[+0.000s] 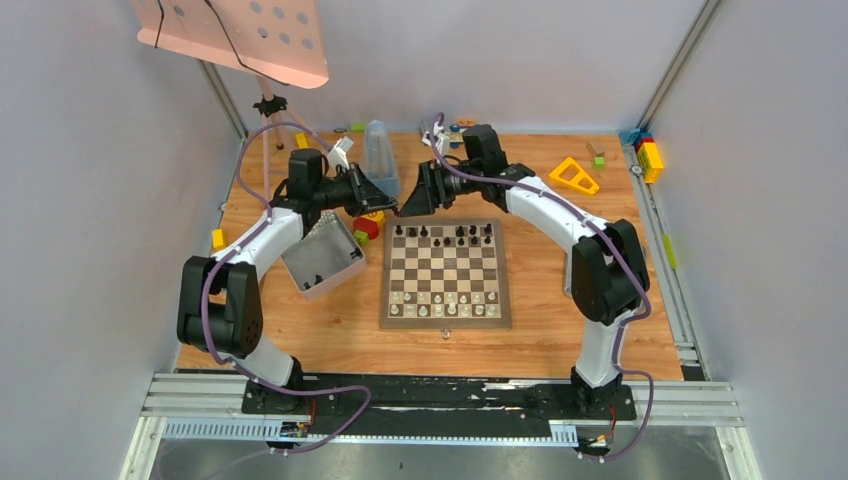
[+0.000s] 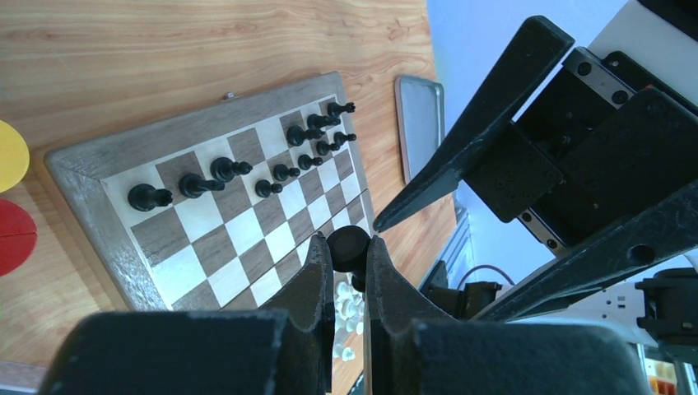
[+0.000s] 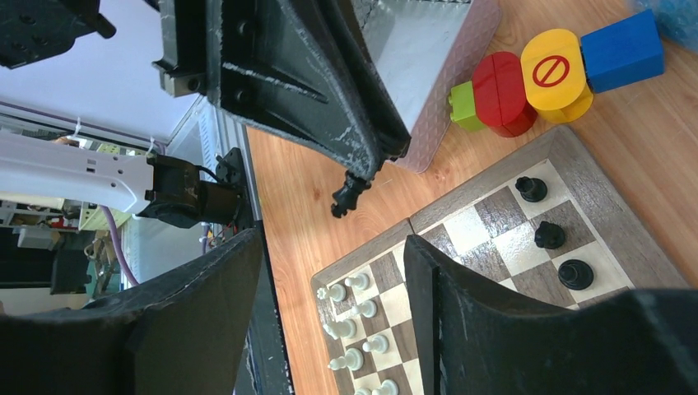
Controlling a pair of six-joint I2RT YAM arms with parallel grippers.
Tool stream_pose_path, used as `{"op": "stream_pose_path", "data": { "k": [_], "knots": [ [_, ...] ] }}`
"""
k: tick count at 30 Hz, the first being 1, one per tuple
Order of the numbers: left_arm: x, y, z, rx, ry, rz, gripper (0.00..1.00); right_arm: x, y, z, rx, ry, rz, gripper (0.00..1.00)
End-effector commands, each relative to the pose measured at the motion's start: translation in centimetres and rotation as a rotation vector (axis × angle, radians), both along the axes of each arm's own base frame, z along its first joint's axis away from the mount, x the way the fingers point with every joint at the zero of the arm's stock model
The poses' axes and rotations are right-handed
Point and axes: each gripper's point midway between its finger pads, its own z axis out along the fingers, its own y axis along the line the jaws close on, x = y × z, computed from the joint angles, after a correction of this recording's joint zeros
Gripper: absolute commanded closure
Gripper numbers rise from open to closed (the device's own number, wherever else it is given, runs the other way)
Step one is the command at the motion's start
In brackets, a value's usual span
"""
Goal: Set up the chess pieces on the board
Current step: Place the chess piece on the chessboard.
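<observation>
Black chess piece (image 2: 346, 241) is clamped betw. the L gripper's (image 2: 347, 247) tips by the board's (image 1: 445, 322) 11 o'clock corner, the R gripper (image 3: 333, 239) at the held piece's 3 o'clock being spread wide w/ nothing held, other pieces (image 1: 447, 298) being lined along the 12 & 6 o'clock edges.

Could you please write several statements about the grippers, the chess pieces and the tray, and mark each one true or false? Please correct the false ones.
1. The left gripper is shut on a black chess piece. True.
2. The right gripper also holds a piece. False: its fingers are apart with nothing between them.
3. The white pieces stand on the rows of the board nearest the arm bases. True.
4. The grey metal tray lies to the right of the board. False: it lies to the left, by the left arm.
</observation>
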Motion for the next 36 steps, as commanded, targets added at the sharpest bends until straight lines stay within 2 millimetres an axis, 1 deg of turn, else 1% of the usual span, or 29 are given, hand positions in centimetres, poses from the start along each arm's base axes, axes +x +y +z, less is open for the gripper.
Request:
{"op": "stream_pose_path", "data": {
  "k": [1, 6, 14, 20, 26, 28, 36],
  "knots": [
    [0.3, -0.5, 1.8, -0.032, -0.037, 0.033, 1.00, 0.9, 1.1, 2.1, 0.055, -0.021, 0.015, 0.35],
    [0.1, -0.6, 1.9, -0.028, -0.033, 0.036, 1.00, 0.9, 1.6, 1.6, 0.057, 0.004, 0.028, 0.39],
    [0.0, -0.7, 1.9, -0.028, -0.034, 0.040, 1.00, 1.0, 2.3, 1.4, 0.059, 0.008, 0.041, 0.49],
    [0.0, -0.7, 2.0, -0.028, -0.039, 0.043, 1.00, 1.0, 2.6, 0.7, 0.054, 0.023, 0.047, 0.53],
    [0.0, -0.7, 2.1, -0.032, -0.041, 0.043, 1.00, 0.7, 2.9, 0.5, 0.055, 0.031, 0.062, 0.59],
    [0.0, -0.7, 2.0, -0.032, -0.041, 0.044, 1.00, 0.8, 3.0, 0.5, 0.056, 0.031, 0.063, 0.61],
    [-0.1, -0.7, 2.2, -0.038, -0.043, 0.044, 1.00, 0.8, 3.3, 0.4, 0.056, 0.032, 0.069, 0.77]
  ]
}}
